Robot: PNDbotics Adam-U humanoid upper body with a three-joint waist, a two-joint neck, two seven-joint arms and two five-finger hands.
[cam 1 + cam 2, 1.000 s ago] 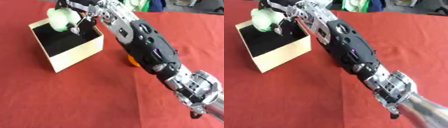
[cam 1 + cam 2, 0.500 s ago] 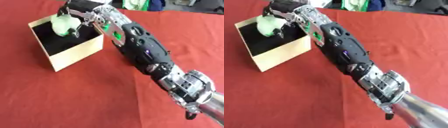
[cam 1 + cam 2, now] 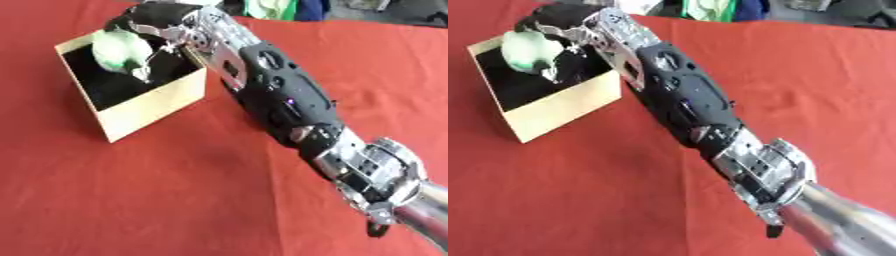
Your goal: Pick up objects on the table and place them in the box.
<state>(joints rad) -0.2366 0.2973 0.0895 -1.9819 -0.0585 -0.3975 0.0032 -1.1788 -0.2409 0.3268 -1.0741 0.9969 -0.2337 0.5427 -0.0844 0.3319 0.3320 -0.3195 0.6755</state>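
My right arm reaches from the lower right across the red table to the cream box [image 3: 149, 111] with a black inside at the upper left. My right hand [image 3: 153, 20] is over the box opening, fingers curled round a pale green rounded object [image 3: 118, 47] held just above the box's black interior. The left hand shows in neither view. No other loose object on the cloth is visible; the arm hides the strip of table beneath it.
Red cloth [image 3: 175, 190] covers the table. Green and dark fabric items [image 3: 280, 9] lie beyond the far edge at the top. Open cloth lies in front of and left of the box.
The right hand with the green object has moved slightly lower and further into the box opening. The view has also shifted a little.
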